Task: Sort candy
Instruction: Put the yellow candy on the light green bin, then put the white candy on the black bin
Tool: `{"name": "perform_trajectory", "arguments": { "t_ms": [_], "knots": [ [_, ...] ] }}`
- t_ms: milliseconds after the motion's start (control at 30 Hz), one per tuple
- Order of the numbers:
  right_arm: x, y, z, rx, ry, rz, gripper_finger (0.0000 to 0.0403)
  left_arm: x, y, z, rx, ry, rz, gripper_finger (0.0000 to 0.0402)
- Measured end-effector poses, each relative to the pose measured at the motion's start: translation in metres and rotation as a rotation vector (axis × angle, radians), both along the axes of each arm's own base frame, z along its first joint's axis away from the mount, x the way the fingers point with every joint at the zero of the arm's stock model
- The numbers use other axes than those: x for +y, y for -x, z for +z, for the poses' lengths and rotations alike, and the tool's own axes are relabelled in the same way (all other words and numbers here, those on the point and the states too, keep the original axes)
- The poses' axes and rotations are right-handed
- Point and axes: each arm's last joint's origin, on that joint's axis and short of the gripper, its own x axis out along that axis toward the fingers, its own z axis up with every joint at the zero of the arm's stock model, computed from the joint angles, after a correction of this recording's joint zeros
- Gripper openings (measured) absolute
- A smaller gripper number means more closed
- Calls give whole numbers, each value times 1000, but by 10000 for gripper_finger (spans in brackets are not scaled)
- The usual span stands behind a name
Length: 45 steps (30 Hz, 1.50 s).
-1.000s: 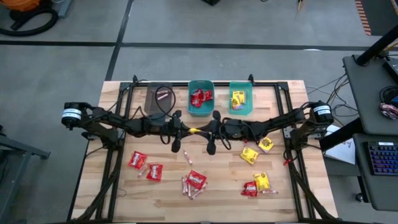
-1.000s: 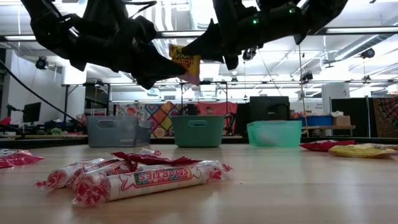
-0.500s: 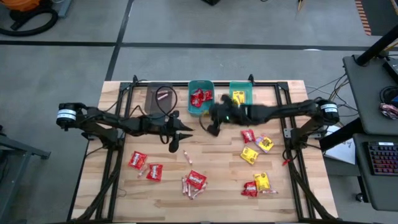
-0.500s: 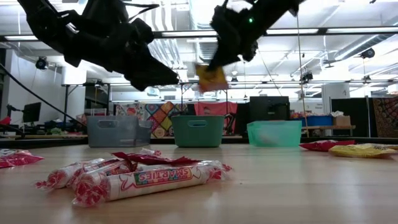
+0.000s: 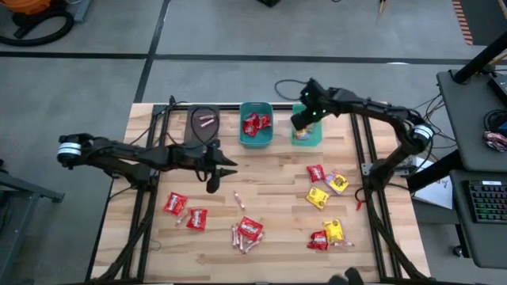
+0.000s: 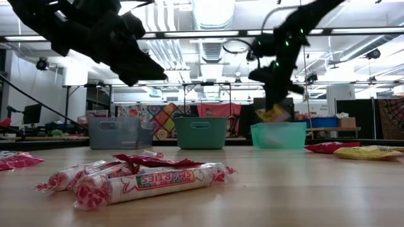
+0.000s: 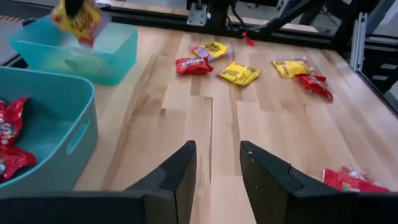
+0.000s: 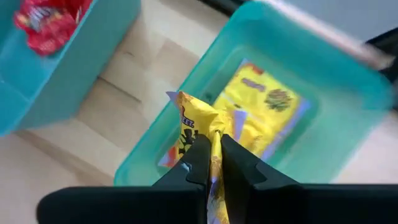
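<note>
My right gripper point(image 5: 304, 120) hangs over the far-right teal bin point(image 5: 317, 139), shut on a yellow candy packet point(image 8: 198, 119). The low view shows that packet point(image 6: 273, 115) just above the bin point(image 6: 278, 135). Another yellow packet point(image 8: 268, 98) lies flat in the bin. My left gripper point(image 5: 231, 163) stands open above the table's middle, left of centre, with nothing between its fingers point(image 7: 181, 177). Red packets point(image 5: 175, 203), yellow packets point(image 5: 318, 196) and stick rolls point(image 5: 242, 237) lie flat on the wood. My right gripper pinches the yellow packet by its crumpled upper end point(image 8: 212, 135) between the two fingers point(image 8: 198, 158). The fingers point down from above. The packet hangs below them, clear of the bin and the table.
The middle teal bin point(image 5: 256, 139) holds red packets, and the grey bin point(image 5: 194, 136) at the far left holds two stick pieces. Black frame rails point(image 5: 146, 214) run along both table sides. Bare wood lies between the candy clusters.
The two grippers met over the table's middle with the yellow packet between them. My left gripper has let go of it and drawn back toward the left edge. My right gripper has carried the packet toward the far edge, over the right teal bin, and tipped to point down.
</note>
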Motion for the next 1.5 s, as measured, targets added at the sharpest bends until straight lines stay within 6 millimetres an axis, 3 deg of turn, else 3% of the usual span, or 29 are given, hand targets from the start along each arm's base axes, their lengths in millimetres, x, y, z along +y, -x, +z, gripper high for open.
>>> {"name": "perform_trajectory", "arguments": {
  "t_ms": [167, 367, 533, 767, 933, 1200, 1500],
  "knots": [
    [-12, 15, -21, -60, -82, 6, 39, -1, 5, 4, -11, 1, -1, 102],
    [-12, 18, -25, -25, -59, -10, 102, -1, 8, 6, -6, 3, -1, 103],
    [-18, 17, -13, 14, 24, -79, 154, -1, 10, 1, 49, 5, -3, 103],
    [-18, 3, 22, -76, 104, -49, 188, -6, 11, -2, 74, 75, -114, 103],
    [7, -14, 44, -155, 125, 84, 190, -17, 8, -7, 94, 39, -225, 105],
    [70, -40, 60, -197, 166, 347, 182, -33, -6, -29, 136, -56, -341, 149],
    [122, -56, 66, -225, 170, 529, 183, -34, -28, -73, 180, -189, -419, 185]
  ]
}}
